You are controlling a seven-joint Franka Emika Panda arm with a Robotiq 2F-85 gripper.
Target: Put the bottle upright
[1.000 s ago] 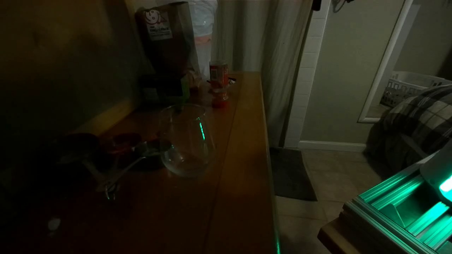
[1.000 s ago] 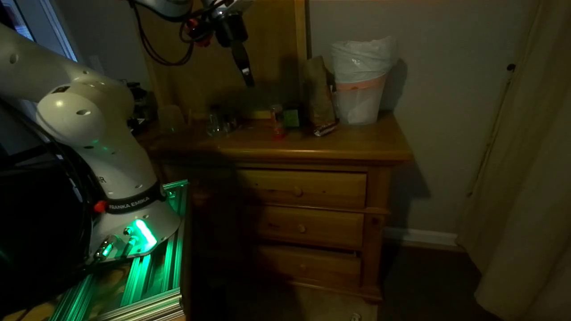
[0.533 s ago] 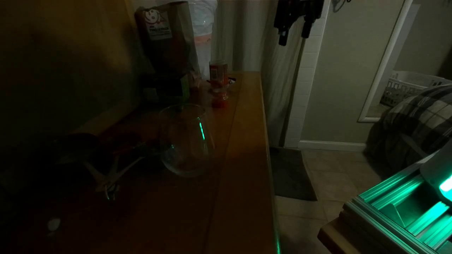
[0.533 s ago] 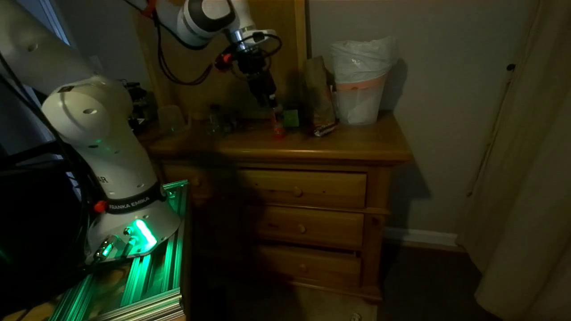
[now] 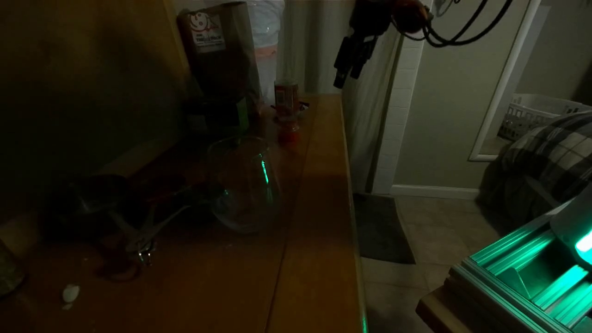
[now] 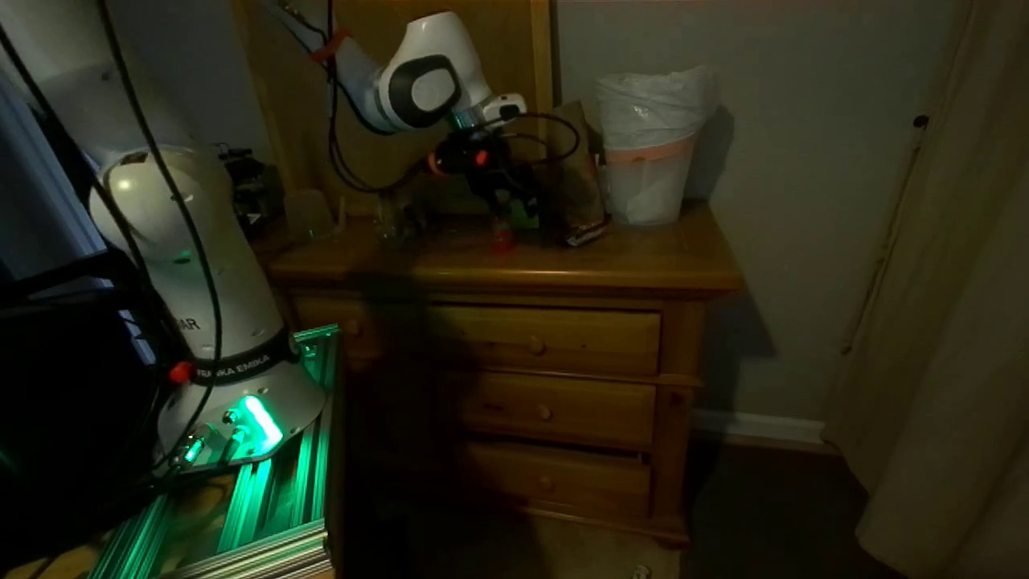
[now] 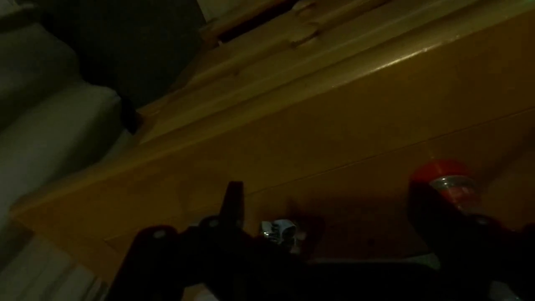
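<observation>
The small reddish-orange bottle (image 5: 286,98), paler at its upper end, stands vertical on the honey-coloured wooden dresser (image 6: 635,256), resting on its round red cap (image 7: 443,168). The black two-fingered claw (image 7: 326,186) is released, its fingers (image 7: 426,209) spread wide. In the wrist view the bottle sits at the right-hand side of that spread, partly hidden by the finger there (the cap peeks out past its tip), while a shiny patterned packet (image 7: 279,230) shows between the two. In an exterior view the claw (image 5: 348,79) hangs to the right of the bottle, apart from it; in an exterior view the claw (image 6: 514,205) covers the bottle's upper part. A large clear glass vessel (image 5: 245,199) stands on the same dresser.
</observation>
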